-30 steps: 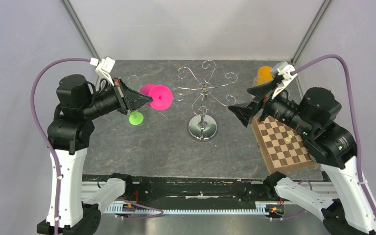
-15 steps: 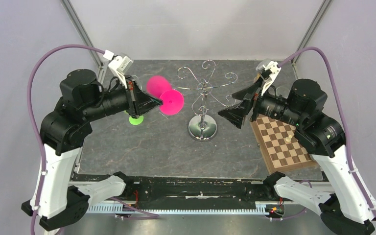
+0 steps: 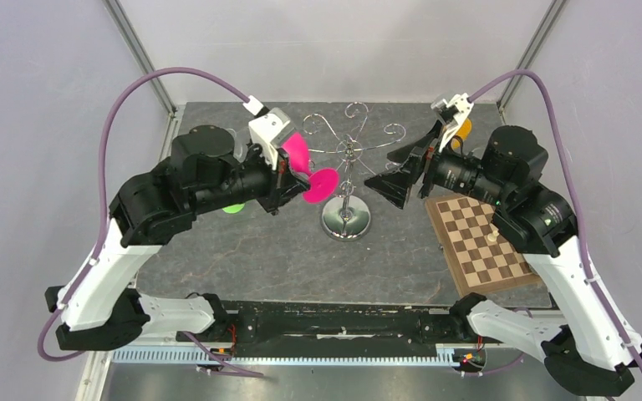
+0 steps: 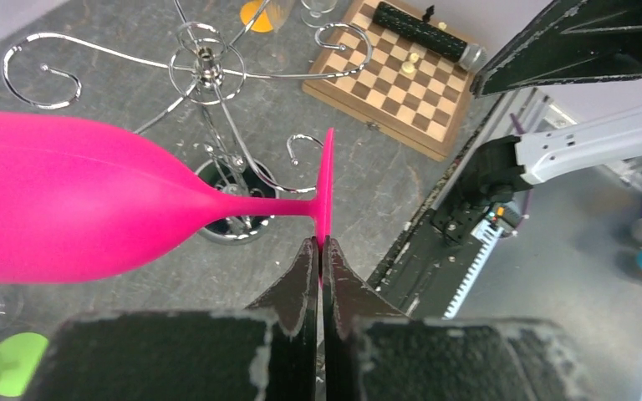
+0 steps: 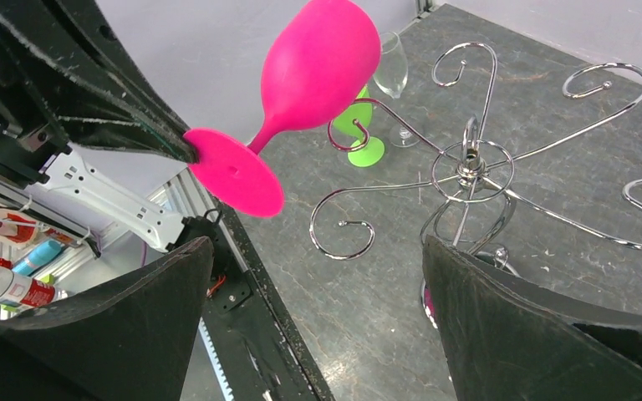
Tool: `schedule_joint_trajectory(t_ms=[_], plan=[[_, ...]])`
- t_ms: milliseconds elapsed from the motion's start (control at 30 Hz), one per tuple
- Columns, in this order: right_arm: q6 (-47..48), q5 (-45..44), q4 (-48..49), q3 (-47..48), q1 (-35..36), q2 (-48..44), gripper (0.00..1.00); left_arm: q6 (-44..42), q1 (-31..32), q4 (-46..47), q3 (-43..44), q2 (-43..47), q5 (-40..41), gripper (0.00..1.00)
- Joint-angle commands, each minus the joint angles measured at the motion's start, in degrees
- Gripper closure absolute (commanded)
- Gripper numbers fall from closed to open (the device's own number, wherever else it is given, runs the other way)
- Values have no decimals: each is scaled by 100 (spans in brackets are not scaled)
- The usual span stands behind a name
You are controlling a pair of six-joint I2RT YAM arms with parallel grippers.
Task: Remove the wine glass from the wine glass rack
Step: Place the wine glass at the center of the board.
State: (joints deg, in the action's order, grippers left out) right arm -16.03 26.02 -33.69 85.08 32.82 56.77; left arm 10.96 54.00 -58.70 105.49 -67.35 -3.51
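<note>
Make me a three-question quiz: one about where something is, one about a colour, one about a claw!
1. Which side of the shiny chrome wire rack is the wooden chessboard on? A the robot's right; B the robot's left; C on top.
2. What colour is the opaque wine glass in the left gripper? A green; B pink; C orange.
3. The right gripper is: A open; B shut on a glass; C shut, empty.
Answers: A, top view shows it rightward; B, pink foot pinched; A, jaws wide apart.

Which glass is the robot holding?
The pink glass, pinched by its foot in the left gripper; the green glass and the clear glass stand on the table.
</note>
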Motion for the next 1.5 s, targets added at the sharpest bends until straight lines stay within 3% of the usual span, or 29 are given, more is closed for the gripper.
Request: schedule_joint_trajectory(t_ms=[0, 467, 633, 933, 1467], plan=[[-141, 48, 312, 270, -5, 107, 2, -618, 531, 71, 351, -114, 1015, 98], [-566, 710, 656, 562, -5, 692, 1, -1513, 2701, 7, 336, -672, 4107, 98], [-668, 777, 732, 536, -3, 751, 6, -1862, 3191, 237, 152, -747, 5039, 98], [-840, 958, 733, 500, 6, 885, 15, -2397, 3680, 921, -219, -714, 5709, 98], [-879, 1098, 844, 433, 359, 1146, 30, -2685, 3839, 1172, -369, -842, 5714, 98]])
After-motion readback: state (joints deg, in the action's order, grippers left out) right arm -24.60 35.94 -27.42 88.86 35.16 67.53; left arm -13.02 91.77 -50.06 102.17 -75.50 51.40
